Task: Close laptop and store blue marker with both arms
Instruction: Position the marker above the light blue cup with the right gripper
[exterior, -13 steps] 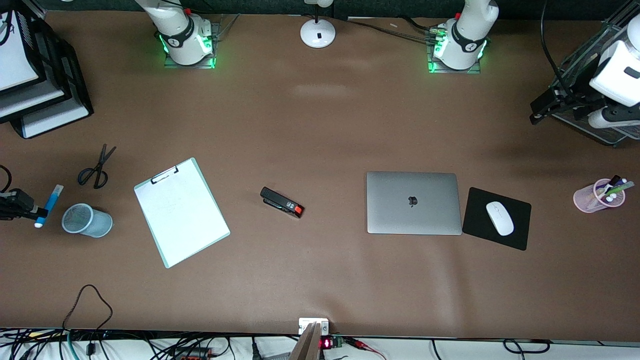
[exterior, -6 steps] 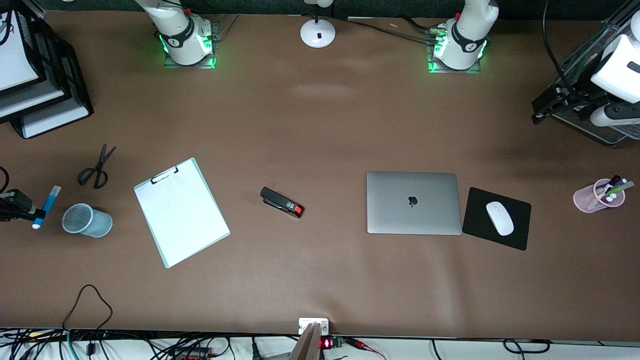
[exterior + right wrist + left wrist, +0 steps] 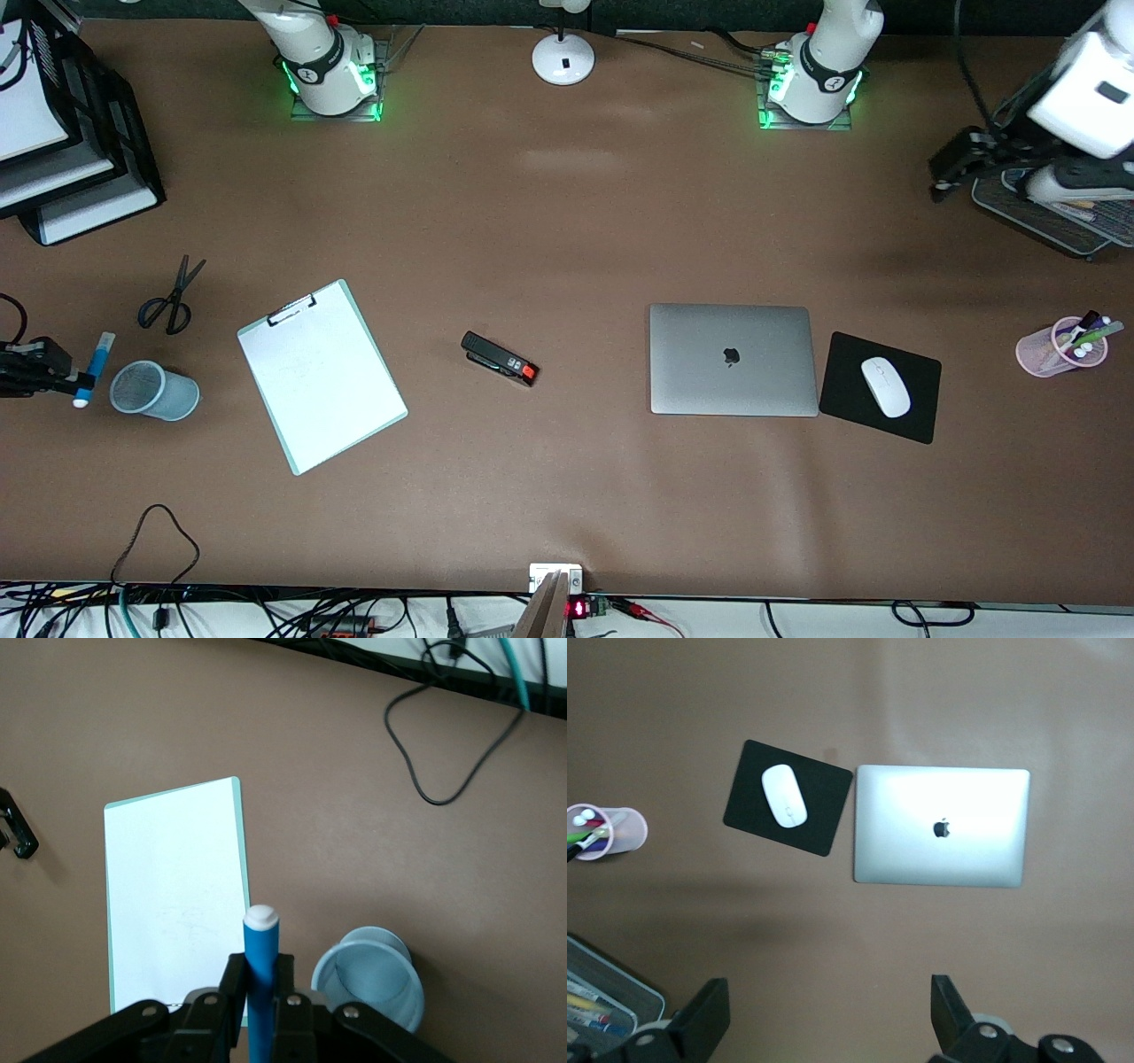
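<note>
Slim blue marker (image 3: 93,366), perhaps steeper now.

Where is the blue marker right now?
The blue marker is pinched in the right hand, up in the air at the right arm's end of the table, right beside the blue mesh cup and near the scissors.

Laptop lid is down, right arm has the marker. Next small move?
Probably shift the right gripper sideways until the blue marker hangs over the blue mesh cup's mouth, then lower. The jaws are shut on the marker, which is beside the cup, not above it. The laptop is closed.
</note>
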`<act>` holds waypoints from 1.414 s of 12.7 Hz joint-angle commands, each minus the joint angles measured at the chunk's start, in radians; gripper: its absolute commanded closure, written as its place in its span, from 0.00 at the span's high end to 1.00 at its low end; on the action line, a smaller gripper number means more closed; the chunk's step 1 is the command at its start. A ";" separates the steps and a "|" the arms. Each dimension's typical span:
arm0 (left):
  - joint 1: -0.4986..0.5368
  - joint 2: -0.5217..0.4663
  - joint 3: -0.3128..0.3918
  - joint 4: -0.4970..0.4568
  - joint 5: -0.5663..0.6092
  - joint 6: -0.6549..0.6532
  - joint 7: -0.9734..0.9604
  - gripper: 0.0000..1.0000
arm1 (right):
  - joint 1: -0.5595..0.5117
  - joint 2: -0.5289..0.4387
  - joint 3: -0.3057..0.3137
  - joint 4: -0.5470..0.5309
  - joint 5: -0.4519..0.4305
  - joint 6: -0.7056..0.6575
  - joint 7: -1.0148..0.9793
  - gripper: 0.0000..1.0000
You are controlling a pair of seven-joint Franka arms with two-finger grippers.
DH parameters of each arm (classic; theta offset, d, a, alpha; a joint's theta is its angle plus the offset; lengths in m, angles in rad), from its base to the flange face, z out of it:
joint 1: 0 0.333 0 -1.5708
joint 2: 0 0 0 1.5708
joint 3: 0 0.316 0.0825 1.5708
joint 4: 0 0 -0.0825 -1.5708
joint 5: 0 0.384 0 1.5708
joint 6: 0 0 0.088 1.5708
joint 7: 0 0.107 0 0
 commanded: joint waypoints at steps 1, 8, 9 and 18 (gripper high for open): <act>-0.001 0.013 -0.036 0.060 0.023 -0.047 -0.005 1.00 | 0.027 0.003 0.000 0.019 -0.038 -0.017 -0.067 0.00; 0.001 0.019 -0.039 0.062 0.021 -0.054 -0.005 1.00 | 0.133 -0.097 0.006 0.018 -0.171 -0.020 -0.270 0.00; 0.001 0.027 -0.039 0.063 0.021 -0.056 -0.006 1.00 | 0.153 -0.097 0.006 0.019 -0.176 -0.020 -0.326 0.00; 0.005 0.070 -0.036 0.063 0.023 -0.054 -0.011 1.00 | 0.150 -0.097 0.060 0.019 -0.115 -0.116 -0.728 0.00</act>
